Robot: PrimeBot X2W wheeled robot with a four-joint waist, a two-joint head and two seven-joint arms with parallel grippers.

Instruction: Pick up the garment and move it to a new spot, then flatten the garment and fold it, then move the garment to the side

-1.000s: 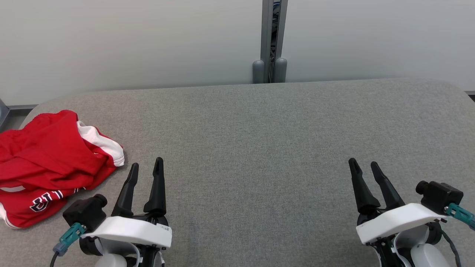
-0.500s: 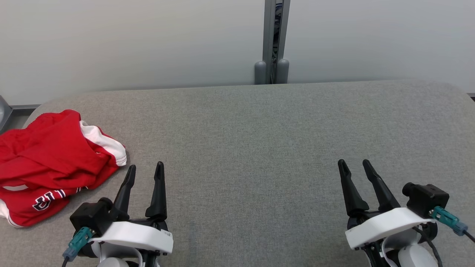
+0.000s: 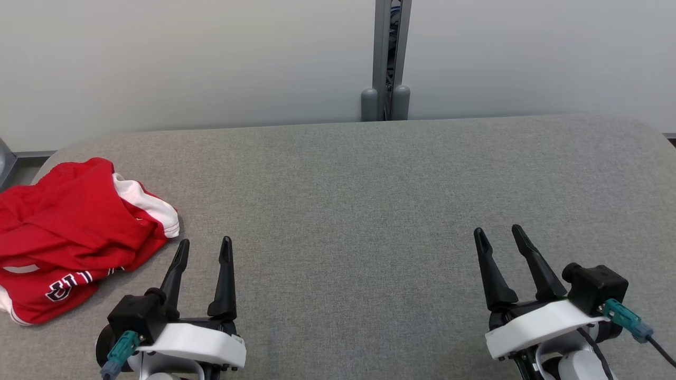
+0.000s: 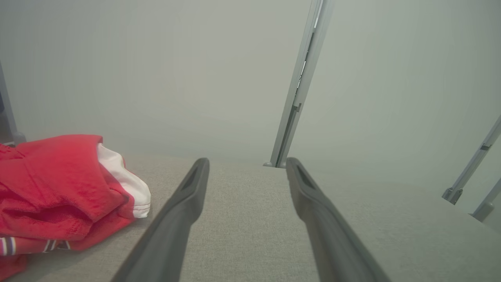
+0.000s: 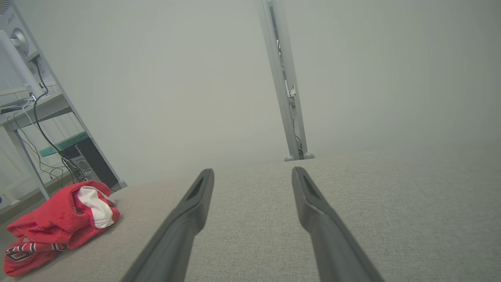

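A crumpled red garment with white trim and dark lettering lies bunched at the left end of the grey table. It also appears low on the left in the left wrist view and, smaller, in the right wrist view. My left gripper hovers open just right of the garment, apart from it, with nothing between its fingers. Far to the right, my right gripper is open and holds nothing, over bare table.
A pale partition wall with a grey metal post runs behind the table. In the right wrist view a shelf frame with cables and equipment stands beyond the table's left end.
Both grippers have drawn back toward the near edge, the right one also shifting left. The garment has not moved; the small shift of the whole picture is the camera's.
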